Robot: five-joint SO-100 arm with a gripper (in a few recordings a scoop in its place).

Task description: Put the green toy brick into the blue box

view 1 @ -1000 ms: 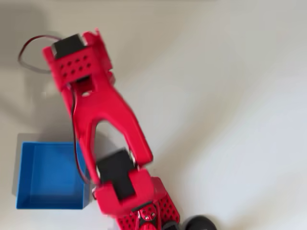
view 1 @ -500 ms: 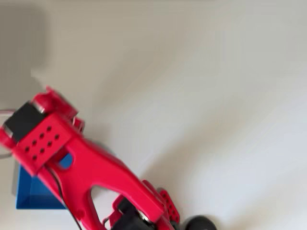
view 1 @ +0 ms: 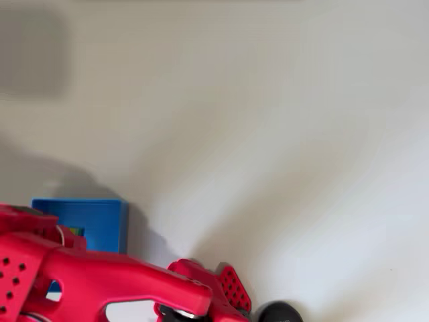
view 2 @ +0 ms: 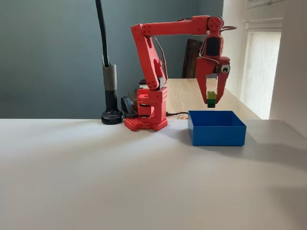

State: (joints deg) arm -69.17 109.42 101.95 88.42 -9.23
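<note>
In the fixed view my red gripper [view 2: 211,101] hangs pointing straight down over the blue box [view 2: 217,128], a little above its rim. It is shut on the green toy brick [view 2: 211,97], which sits between the fingertips with its darker underside showing. In the overhead view the red arm [view 1: 100,282] stretches across the lower left and covers most of the blue box [view 1: 97,218]. A small sliver of green [view 1: 76,231] shows inside the box outline beside the arm.
A black pole on a round foot [view 2: 111,115] stands left of the arm's red base [view 2: 146,122]; the round foot [view 1: 278,312] also shows at the overhead view's bottom edge. White tabletop [view 2: 120,177] spreads in front and to the left of the box.
In the overhead view the arm has swung from the upper left down to the lower left, ending over the blue box and covering most of it.
</note>
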